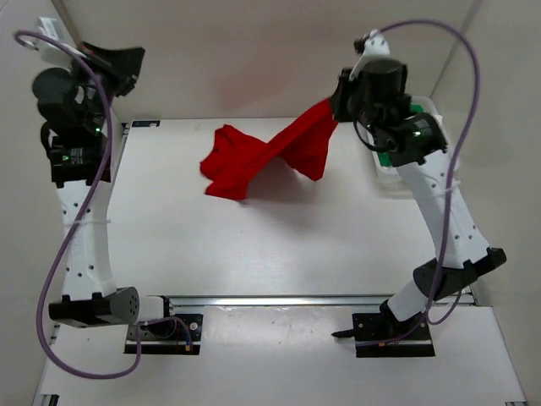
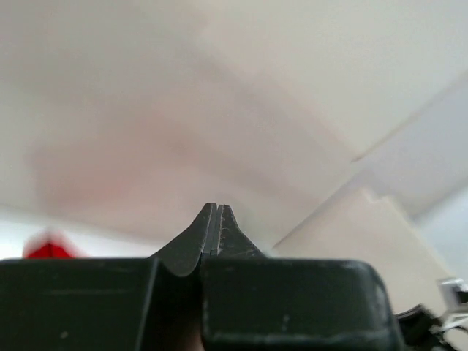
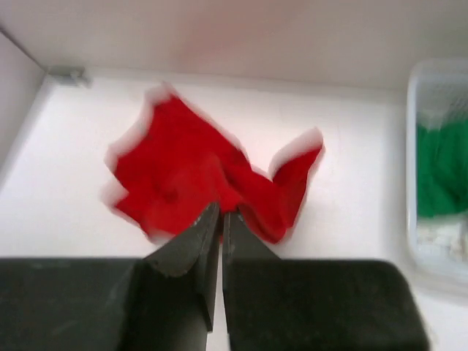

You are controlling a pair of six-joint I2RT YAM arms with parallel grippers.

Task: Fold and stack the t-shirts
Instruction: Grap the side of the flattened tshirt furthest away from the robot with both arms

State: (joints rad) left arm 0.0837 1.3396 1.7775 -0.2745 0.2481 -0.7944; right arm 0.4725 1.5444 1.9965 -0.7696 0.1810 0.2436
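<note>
Right claw (image 3: 220,210) is pinched tight on the red t-shirt (image 1: 262,161), holding one end raised just beside the basket (image 3: 411,183). The rest drapes onto the surface (image 1: 254,254), away from the basket. The green t-shirt (image 3: 442,168) sits inside the basket. Left claw (image 2: 217,208) is closed on nothing, well apart from the basket.

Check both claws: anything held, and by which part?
The right claw is shut on the red t-shirt, pinching a bunched edge at its raised end; the other end lies on the table. The left claw is shut on nothing.
</note>
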